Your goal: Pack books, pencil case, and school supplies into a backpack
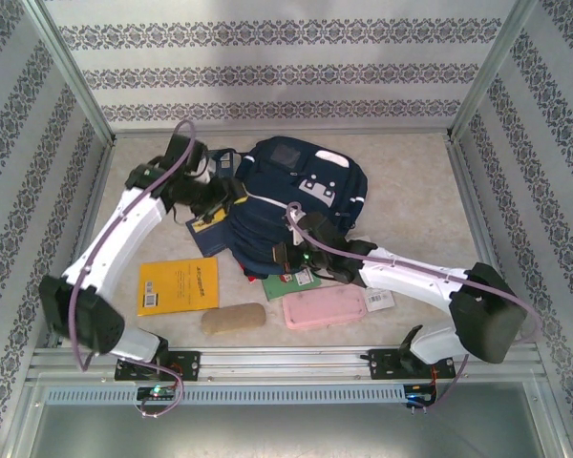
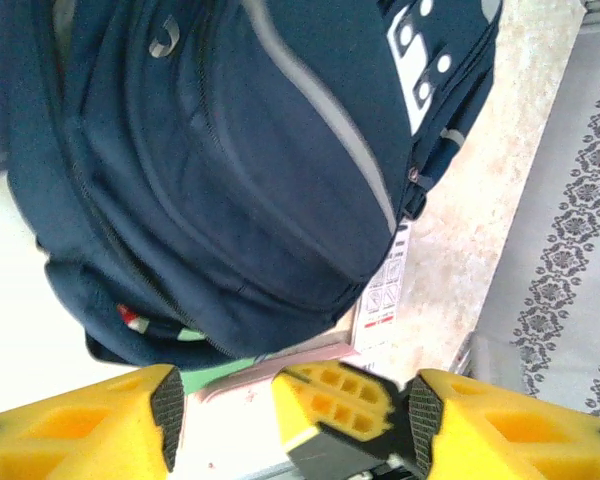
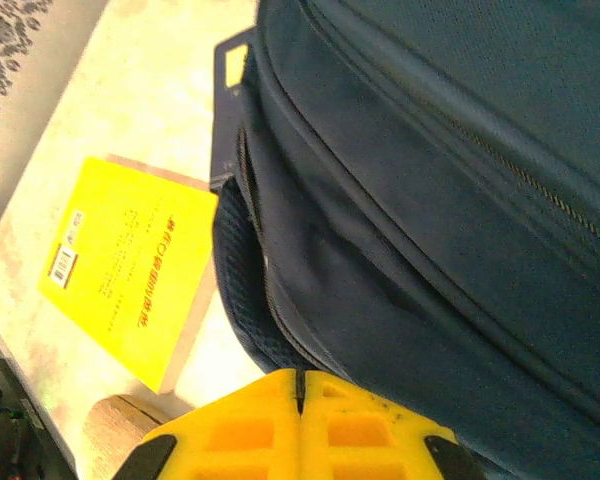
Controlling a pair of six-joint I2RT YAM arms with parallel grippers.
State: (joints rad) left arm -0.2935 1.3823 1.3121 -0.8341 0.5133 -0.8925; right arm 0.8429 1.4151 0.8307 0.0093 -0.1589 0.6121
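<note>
Left gripper (image 2: 295, 405) open, empty, at the left side of backpack (image 1: 296, 191). Right gripper (image 3: 300, 390) closed on nothing, by its near edge. Blue book (image 1: 207, 232) and green book (image 1: 285, 283) poke out at the backpack's edge. Yellow book (image 1: 177, 284), tan oblong (image 1: 232, 317), pink case (image 1: 323, 308) and white strip (image 1: 378, 299) lie on the table (image 1: 411, 191) in front.

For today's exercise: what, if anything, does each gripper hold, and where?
Left gripper: open, empty. Right gripper: shut against the backpack; fabric pinch cannot be told.
</note>
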